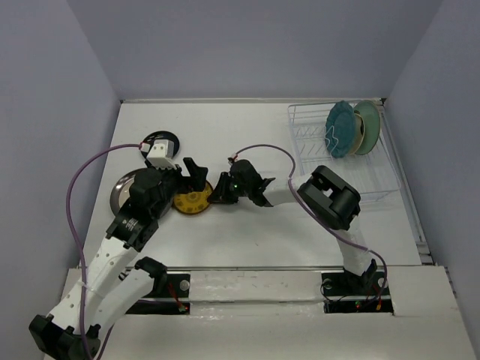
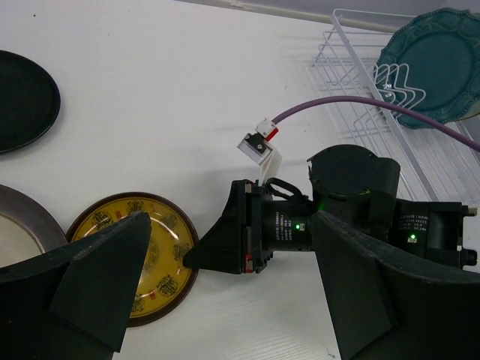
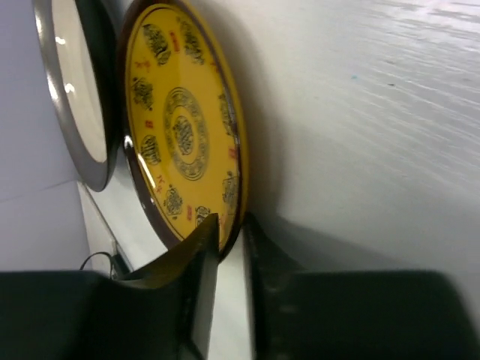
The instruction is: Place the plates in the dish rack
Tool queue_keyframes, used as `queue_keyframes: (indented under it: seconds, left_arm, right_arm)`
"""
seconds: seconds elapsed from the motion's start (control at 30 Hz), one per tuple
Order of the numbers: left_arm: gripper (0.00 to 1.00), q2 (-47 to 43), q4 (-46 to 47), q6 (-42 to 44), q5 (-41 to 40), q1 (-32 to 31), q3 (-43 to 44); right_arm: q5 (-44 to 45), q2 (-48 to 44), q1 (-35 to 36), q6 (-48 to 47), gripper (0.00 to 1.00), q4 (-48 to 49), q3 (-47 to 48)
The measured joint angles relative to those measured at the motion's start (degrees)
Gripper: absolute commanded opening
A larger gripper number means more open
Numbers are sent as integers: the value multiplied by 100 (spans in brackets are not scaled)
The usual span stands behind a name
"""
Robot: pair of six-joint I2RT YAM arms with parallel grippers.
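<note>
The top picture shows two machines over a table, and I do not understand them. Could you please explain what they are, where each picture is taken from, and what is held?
They are two robot arms bolted to the near edge of the table. The top picture looks down from above and behind them; the other two come from a camera on each wrist. The left arm hovers with open jaws, holding nothing. The right arm has its jaws pinched on the rim of the yellow plate, which lies flat. A silver plate and a black plate lie nearby. The rack holds a teal plate and a paler plate.
</note>
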Motion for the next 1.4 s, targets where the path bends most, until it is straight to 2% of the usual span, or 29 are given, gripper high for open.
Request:
queue_keyframes:
  seconds: [0.1,0.27,0.37,0.57,0.67,0.77,0.9,1.07,1.23,1.4]
  left_arm:
    - [98,-31,-2,0,9,0,0]
    - [98,-55,-2,0,24,0,0]
    - [98,-111,-4,0,26,0,0]
    - [98,-291,-13,2,-13,0,0]
    - [98,-391,-11,2,-7,0,0]
    - [98,-446,-13,2,-2,-9,0]
    - [98,-514,-11,4,17,-39,0]
    - [98,-568,-9,4,24,-109,0]
    - [98,-570,-11,4,26,-157,0]
    - [98,-566,-11,4,24,-162,0]
  right_arm:
    - [227,-2,-9,205,7,122,-153]
    - [638,-260,-9,258,7,245,-555]
    - [1102,-780,-9,-2,7,-59,-918]
    - [2859,-2282,-4,-1515,7,-1639,-813]
    - [4214,-2903,-28,-2804,7,-2328,-181]
    - [5224,-3226,-166,-3945,7,-2459,382]
    - [6432,-3440,-1025,-5547,7,-2446,1027]
    - [7079,-3276,-2321,-6511,7,-2629,1187]
    - [7222,-2695,-3095,-6826,7,-3069,1541]
    - [6968,-2315,-3305,-6673,7,-3554,1735]
